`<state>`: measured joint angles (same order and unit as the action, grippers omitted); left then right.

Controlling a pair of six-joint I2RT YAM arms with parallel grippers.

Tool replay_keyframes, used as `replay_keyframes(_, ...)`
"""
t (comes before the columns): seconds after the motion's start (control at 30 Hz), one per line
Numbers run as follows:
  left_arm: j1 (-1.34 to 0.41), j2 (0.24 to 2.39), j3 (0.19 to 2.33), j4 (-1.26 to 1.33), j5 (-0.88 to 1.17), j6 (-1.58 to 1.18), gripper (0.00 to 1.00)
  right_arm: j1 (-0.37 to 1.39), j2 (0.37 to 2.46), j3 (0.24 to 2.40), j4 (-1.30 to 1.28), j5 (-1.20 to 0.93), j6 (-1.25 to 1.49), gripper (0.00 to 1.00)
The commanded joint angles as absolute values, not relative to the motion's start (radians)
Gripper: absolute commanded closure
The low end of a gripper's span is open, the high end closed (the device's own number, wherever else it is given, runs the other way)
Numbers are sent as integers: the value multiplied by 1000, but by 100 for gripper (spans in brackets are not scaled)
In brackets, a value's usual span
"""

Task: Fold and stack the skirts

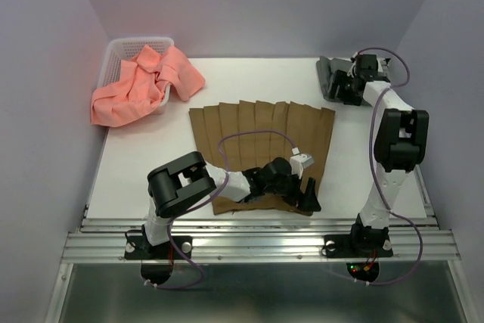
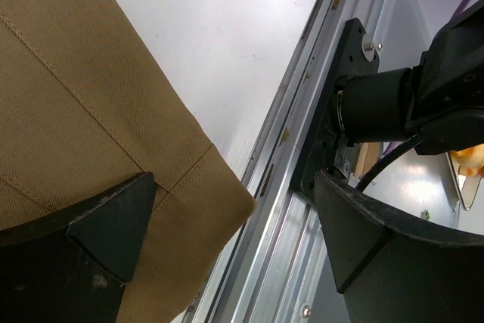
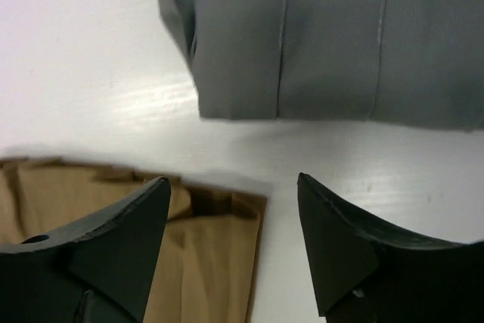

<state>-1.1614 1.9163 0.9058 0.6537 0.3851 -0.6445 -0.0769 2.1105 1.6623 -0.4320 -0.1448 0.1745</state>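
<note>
Matt woven tan skirt (image 1: 265,130) on smooth white table (image 1: 151,164)

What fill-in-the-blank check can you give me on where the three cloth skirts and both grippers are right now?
1. The salmon-pink cloth skirt drapes over the white plastic lattice basket at the table's far ____ corner.
2. The left gripper is at a near corner of the ____ pleated cloth skirt.
3. The right gripper, close to the folded grey cloth skirt, has its jaws ____ and holds nothing.

Missing words: left; tan-brown; open.
</note>
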Motion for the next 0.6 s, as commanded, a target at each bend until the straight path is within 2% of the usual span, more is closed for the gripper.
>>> replay_keyframes(0.0, -1187, 1948, 871, 460, 397, -650, 1, -81, 1893, 1570, -430, -210, 207, 19)
replay_keyframes(0.03, -1189, 1945, 873, 460, 396, -653, 1, -81, 1867, 1536, -425, -269, 212, 0)
replay_keyframes(0.23, -1195, 1944, 890, 460, 382, -650, 1, -69, 1744, 1298, -282, -547, 281, 0)
replay_keyframes(0.4, -1198, 1933, 885, 459, 374, -660, 1, -51, 1793, 1263, -258, -595, 282, 0)
replay_keyframes(0.57, -1198, 1918, 877, 442, 353, -661, 1, -51, 1905, 1295, -255, -555, 308, 0)
